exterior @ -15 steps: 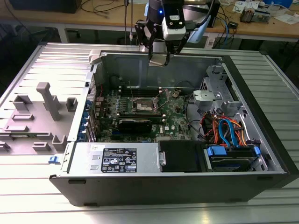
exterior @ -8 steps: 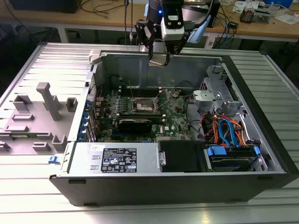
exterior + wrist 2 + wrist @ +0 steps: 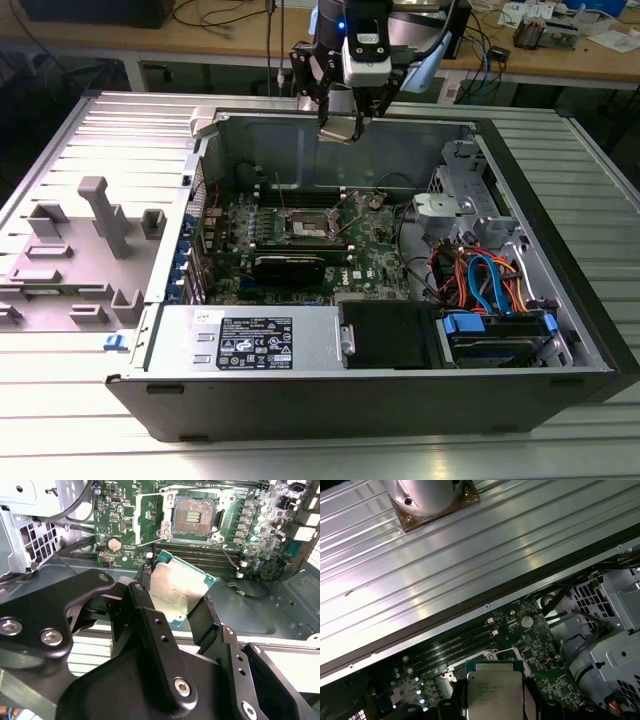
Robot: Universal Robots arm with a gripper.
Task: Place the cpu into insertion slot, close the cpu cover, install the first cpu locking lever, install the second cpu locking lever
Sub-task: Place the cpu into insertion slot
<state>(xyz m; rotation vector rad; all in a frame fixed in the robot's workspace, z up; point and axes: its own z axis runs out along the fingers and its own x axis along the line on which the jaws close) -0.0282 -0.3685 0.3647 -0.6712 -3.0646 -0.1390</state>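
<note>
Gripper (image 3: 176,607) pinches the cpu (image 3: 180,582) between its fingers (image 3: 150,622), seemingly above the socket (image 3: 192,515).

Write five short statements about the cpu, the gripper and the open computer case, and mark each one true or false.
1. The gripper is shut on the cpu. True.
2. The cpu sits in the insertion slot. False: the slot is bare, and the cpu is held off the board.
3. The motherboard is green. True.
4. The gripper is down inside the case, touching the motherboard. False: in the exterior view it hangs above the case's far wall.
5. A long black card sits on the motherboard. True.
</note>
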